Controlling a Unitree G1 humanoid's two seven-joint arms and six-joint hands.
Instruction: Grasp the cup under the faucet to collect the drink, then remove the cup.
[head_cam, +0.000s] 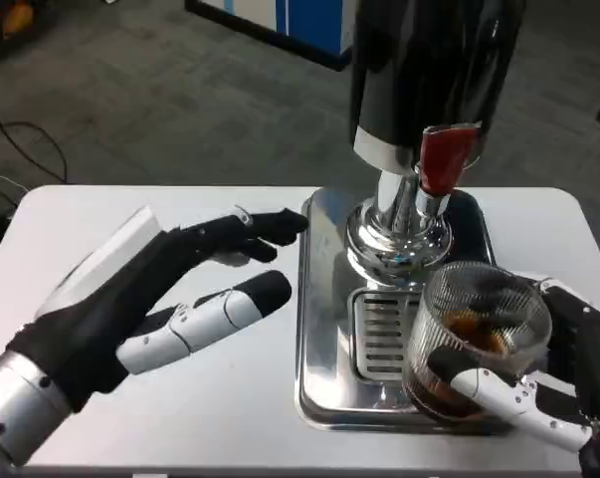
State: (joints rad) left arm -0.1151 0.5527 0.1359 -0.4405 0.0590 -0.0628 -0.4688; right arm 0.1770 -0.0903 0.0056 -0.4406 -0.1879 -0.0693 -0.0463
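A clear ribbed cup (476, 334) with brown drink in its bottom stands over the front right of the silver drip tray (324, 299). My right hand (553, 383) grips the cup from the right, a white and black finger wrapped across its front. The dispenser's faucet (441, 164) with a red lever hangs from the black tank (434, 70), up and to the left of the cup. My left hand (170, 299) hovers over the table left of the tray, fingers spread and holding nothing.
The white table (130, 214) stretches left of the tray. The chrome dispenser base (399, 234) stands at the tray's back, with a slotted grate (379, 334) in front of it. Grey carpet floor lies beyond the table's far edge.
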